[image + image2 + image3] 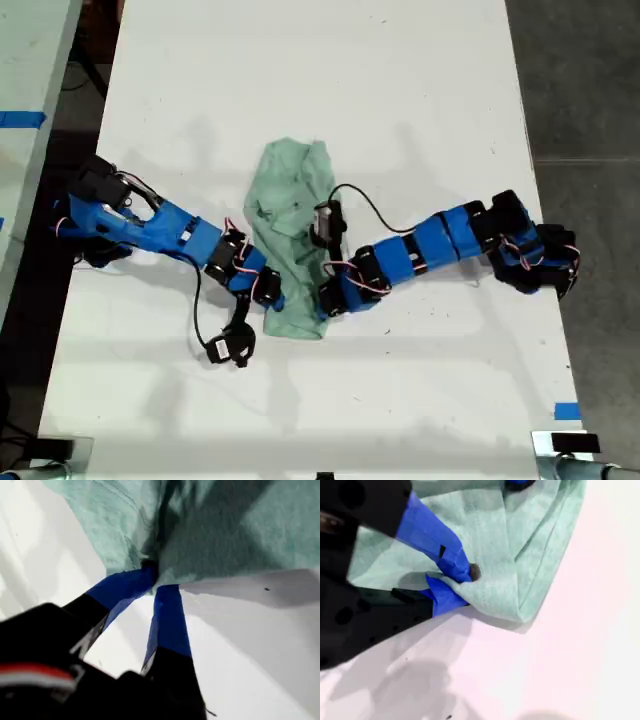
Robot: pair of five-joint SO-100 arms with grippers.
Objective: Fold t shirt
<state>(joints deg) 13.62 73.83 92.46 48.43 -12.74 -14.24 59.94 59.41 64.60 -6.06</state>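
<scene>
since the t shirt is light, limp cloth, hem corners suit; first pincer and second pincer each pinch one.

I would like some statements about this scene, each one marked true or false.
1. The t shirt lies spread flat and smooth. False: it is bunched and wrinkled.
2. My first gripper's pincer is closed on an edge of the shirt. True.
3. My second gripper's pincer is open and away from the cloth. False: it pinches the shirt.
4. The shirt is plain, with no print showing. True.
5. The table is dark. False: it is white.
</scene>
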